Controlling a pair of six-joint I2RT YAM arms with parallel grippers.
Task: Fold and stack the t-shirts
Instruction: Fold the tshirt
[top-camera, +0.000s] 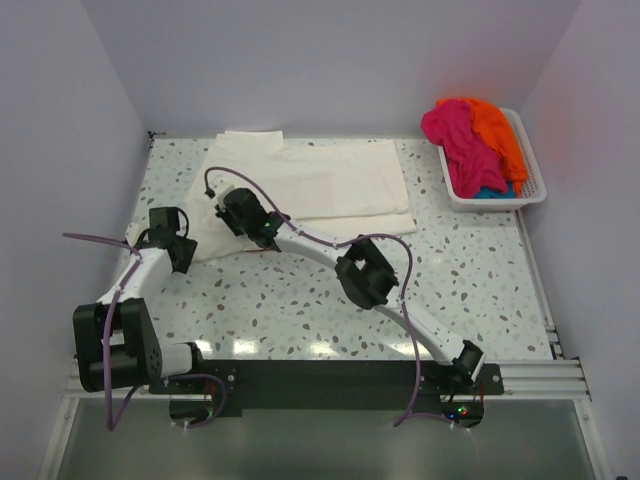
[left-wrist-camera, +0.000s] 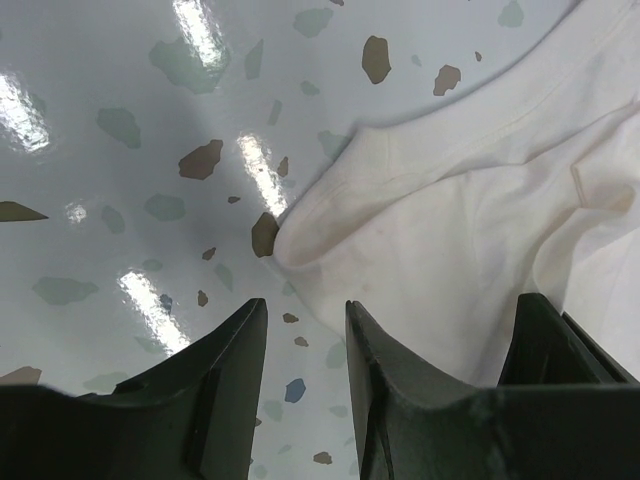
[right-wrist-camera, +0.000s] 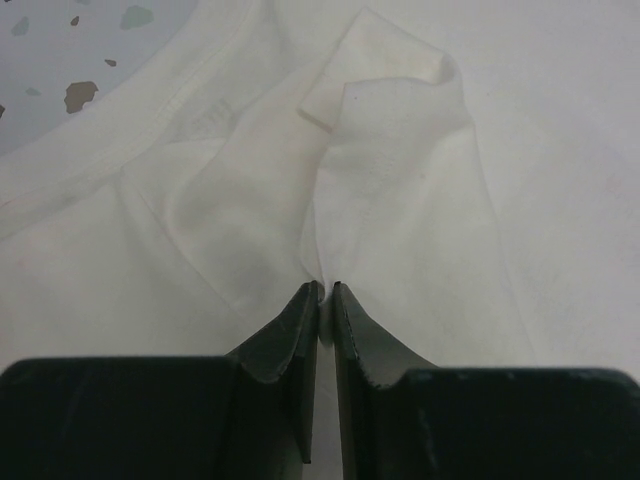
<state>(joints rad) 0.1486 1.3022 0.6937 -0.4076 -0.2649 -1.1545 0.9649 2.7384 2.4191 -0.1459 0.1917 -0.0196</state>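
A large cream-white t-shirt (top-camera: 330, 180) lies spread on the far middle of the table. My right gripper (top-camera: 233, 212) is shut on a pinched fold of this shirt (right-wrist-camera: 380, 160) at its near left part. My left gripper (top-camera: 170, 232) is open just left of the shirt's near left corner, and its jaws stand over bare table beside the cloth edge (left-wrist-camera: 330, 215). Magenta-pink (top-camera: 455, 140), orange (top-camera: 497, 135) and teal (top-camera: 492, 192) t-shirts lie heaped in the basket.
A white slatted basket (top-camera: 535, 185) stands at the far right corner. The speckled table (top-camera: 480, 270) is bounded by grey walls at left, back and right. The right arm reaches diagonally across the table's middle.
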